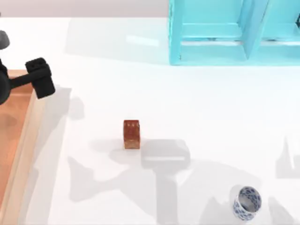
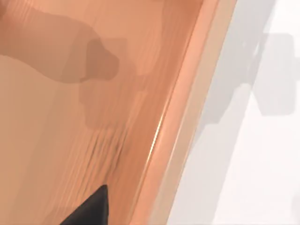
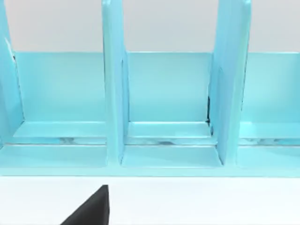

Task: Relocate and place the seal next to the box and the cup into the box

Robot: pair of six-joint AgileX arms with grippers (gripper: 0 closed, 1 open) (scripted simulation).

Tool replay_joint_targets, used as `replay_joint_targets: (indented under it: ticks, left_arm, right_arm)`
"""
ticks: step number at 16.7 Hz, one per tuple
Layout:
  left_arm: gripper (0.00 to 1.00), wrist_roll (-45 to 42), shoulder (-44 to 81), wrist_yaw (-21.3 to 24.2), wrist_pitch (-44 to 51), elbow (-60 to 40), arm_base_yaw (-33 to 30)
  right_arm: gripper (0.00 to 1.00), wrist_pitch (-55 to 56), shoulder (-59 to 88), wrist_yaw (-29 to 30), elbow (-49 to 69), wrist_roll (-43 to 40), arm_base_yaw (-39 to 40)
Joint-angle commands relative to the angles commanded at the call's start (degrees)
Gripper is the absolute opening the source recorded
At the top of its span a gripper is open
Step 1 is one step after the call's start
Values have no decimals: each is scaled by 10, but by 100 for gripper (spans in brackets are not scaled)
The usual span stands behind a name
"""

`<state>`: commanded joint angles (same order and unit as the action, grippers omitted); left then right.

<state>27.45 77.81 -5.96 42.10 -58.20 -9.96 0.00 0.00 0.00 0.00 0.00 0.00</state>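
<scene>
The seal (image 1: 131,134) stands mid-worktop (image 1: 187,108), well apart from the box (image 1: 26,140) at the left edge; the cup (image 1: 246,202) lies near the front right. The left hand (image 1: 41,78) hovers over the box's rim, and I cannot tell whether it is open

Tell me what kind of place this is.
Likely a real tabletop test scene, not a simulated one: a plain white table holds a turquoise shelf, a wooden box, a seal and a cup.

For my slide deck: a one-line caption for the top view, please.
Seal stands mid-table, cup near right, left gripper over the box rim.
</scene>
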Motion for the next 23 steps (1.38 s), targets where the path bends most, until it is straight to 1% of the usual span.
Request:
replay_joint_targets:
  ticks: [3, 6, 9, 13, 16, 23]
  left_arm:
    - [100, 34, 138, 6, 81, -124, -53]
    - [100, 52, 246, 17, 150, -229, -111]
    - [100, 59, 323, 32, 203, -312, -167]
    - [100, 62, 400, 53, 258, -397, -229]
    - [100, 63, 431, 61, 280, -428, -254]
    - [100, 62, 433, 61, 269, -418, -253]
  right_arm:
    - [100, 0, 0, 0, 0, 0, 0]
    - [100, 0, 0, 0, 0, 0, 0]
    - [100, 0, 0, 0, 0, 0, 0]
    - [100, 0, 0, 0, 0, 0, 0]
    - [100, 0, 0, 0, 0, 0, 0]
    - [100, 0, 0, 0, 0, 0, 0]
